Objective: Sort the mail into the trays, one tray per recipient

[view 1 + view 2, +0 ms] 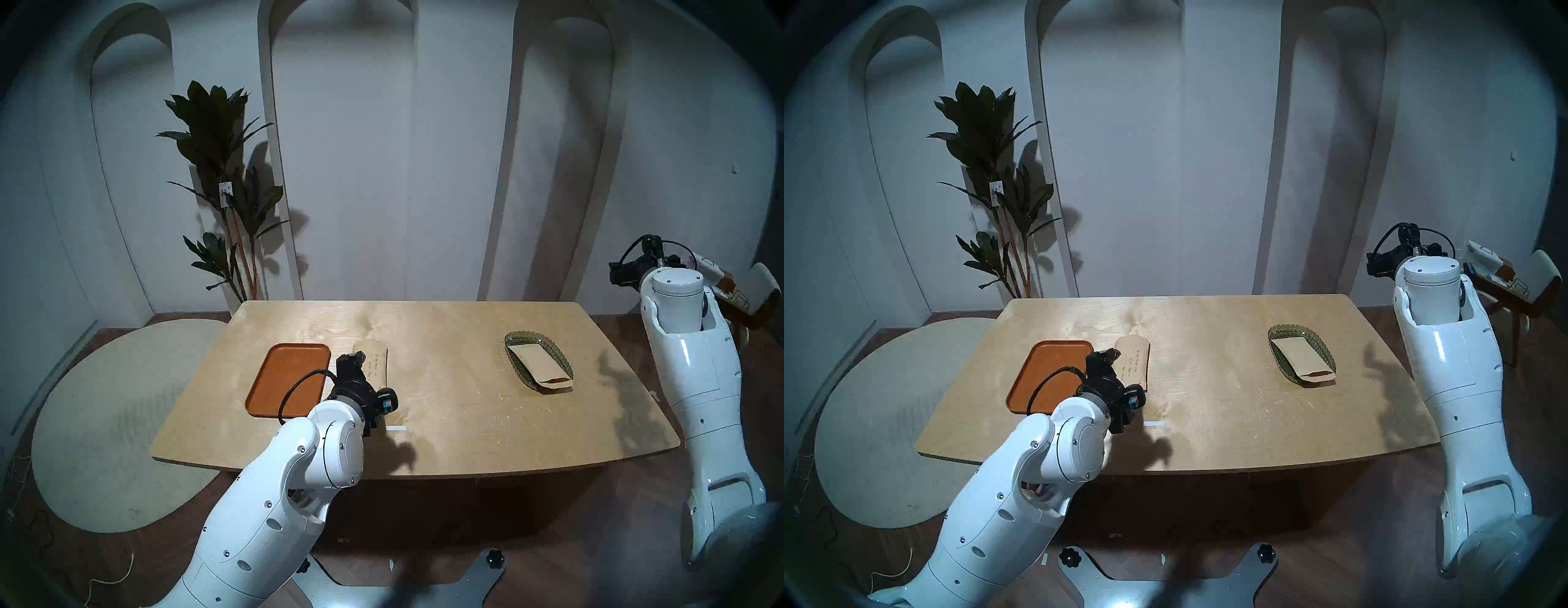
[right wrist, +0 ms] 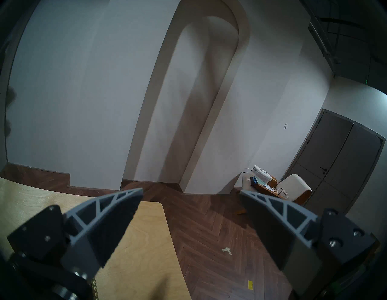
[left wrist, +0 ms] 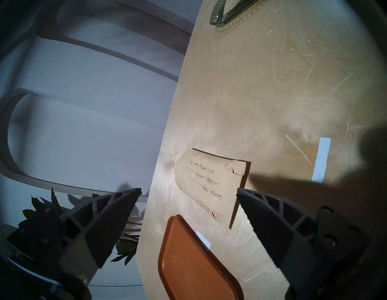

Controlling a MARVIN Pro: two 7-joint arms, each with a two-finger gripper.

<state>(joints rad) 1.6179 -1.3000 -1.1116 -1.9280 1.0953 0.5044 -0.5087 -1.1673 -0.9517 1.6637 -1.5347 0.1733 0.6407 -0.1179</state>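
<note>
A tan envelope [image 1: 377, 361] [image 3: 211, 184] with handwritten lines lies flat on the wooden table [image 1: 445, 403], just right of the orange tray [image 1: 280, 369] [image 3: 194, 261], which holds nothing. My left gripper [image 1: 358, 356] [image 3: 188, 192] hovers open above the envelope's left edge, between it and the tray, with nothing between its fingers. A second tan envelope [image 1: 539, 365] rests in the green glass dish [image 1: 519, 337] at the right, its near end sticking out over the rim. My right gripper [image 2: 190, 192] [image 1: 615, 276] stands open and raised beyond the table's right rear corner.
A white tape strip [image 1: 396, 429] [image 3: 321, 160] lies near the table's front, and a smaller white strip [image 3: 203, 239] sits beside the tray. A potted plant [image 1: 225, 191] stands behind the left rear corner. A chair [image 2: 293, 188] stands off to the right.
</note>
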